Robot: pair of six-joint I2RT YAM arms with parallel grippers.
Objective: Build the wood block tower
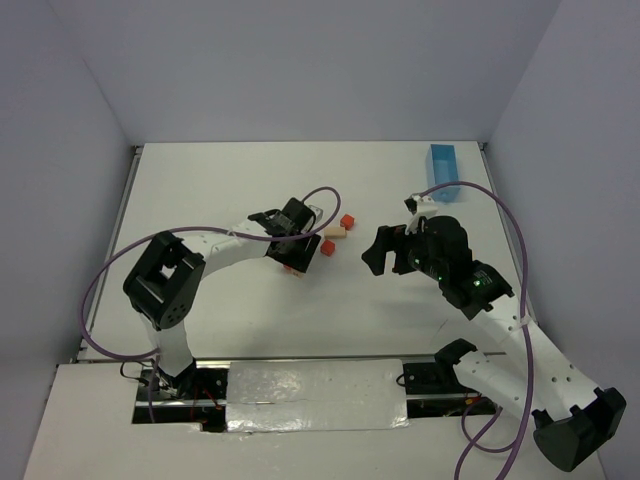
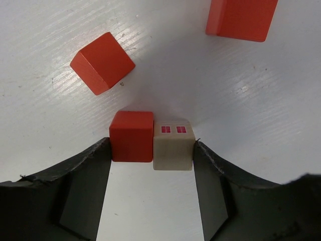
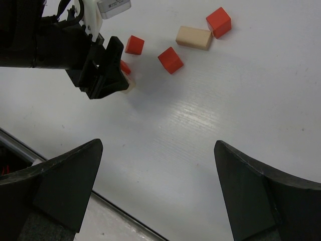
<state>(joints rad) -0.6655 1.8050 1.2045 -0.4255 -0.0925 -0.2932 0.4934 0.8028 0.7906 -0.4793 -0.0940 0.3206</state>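
From overhead, a white bench (image 1: 250, 320) sits between pale grey walls (image 1: 300, 70). The wooden blocks (image 1: 327, 247) lie well left of the blue tray (image 1: 445, 172), and the tan bar (image 1: 334, 232) has its long axis running left-right. At the left wrist, the left jaws pinch a touching red-and-tan pair (image 2: 143, 138). At the right wrist, the right jaws gape wide above the bench.

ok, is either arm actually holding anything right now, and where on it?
Yes: left gripper appears to pinch a red cube and a tan block side by side, jaws against the pair's outer faces. The right gripper is open, empty.
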